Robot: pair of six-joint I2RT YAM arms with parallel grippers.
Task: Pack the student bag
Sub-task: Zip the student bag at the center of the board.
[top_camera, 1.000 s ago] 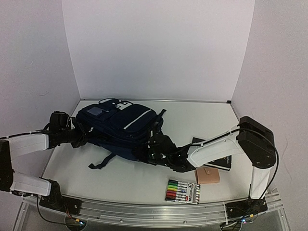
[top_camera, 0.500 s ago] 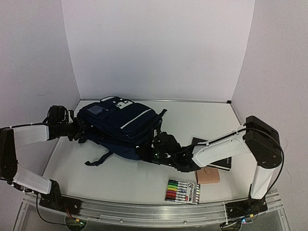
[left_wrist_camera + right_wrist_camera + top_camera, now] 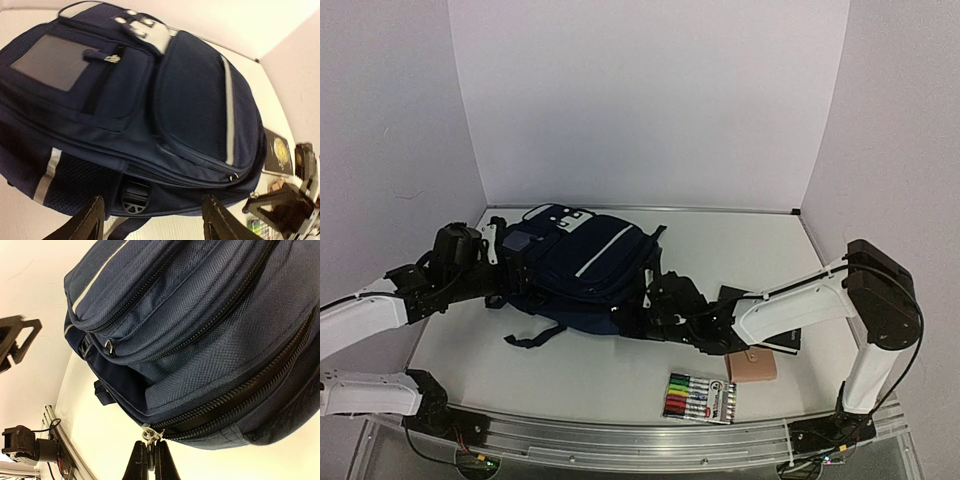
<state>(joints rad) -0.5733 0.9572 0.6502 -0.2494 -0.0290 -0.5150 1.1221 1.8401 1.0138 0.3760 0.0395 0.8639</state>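
Note:
The student bag [image 3: 575,262], navy with pale stripes and grey patches, lies flat at the table's middle left. My left gripper [image 3: 502,272] hovers open beside its left end; in the left wrist view the gripper [image 3: 152,225] spreads its fingers [image 3: 85,225] wide over the bag [image 3: 165,110], touching nothing. My right gripper [image 3: 638,318] is at the bag's near right edge. Seen from the right wrist, the gripper [image 3: 150,462] is shut on the metal zipper pull [image 3: 149,434] of the main zipper [image 3: 240,400], which gapes a little there.
A pack of coloured markers [image 3: 700,398] lies near the front edge. A small tan wallet [image 3: 752,364] sits just behind it. A black booklet [image 3: 768,325] lies partly under the right arm. White walls close the back and both sides.
My left gripper has opened, let go of the bag's left end and moved up and slightly inward. The right gripper stays shut on the zipper pull and has shifted slightly right.

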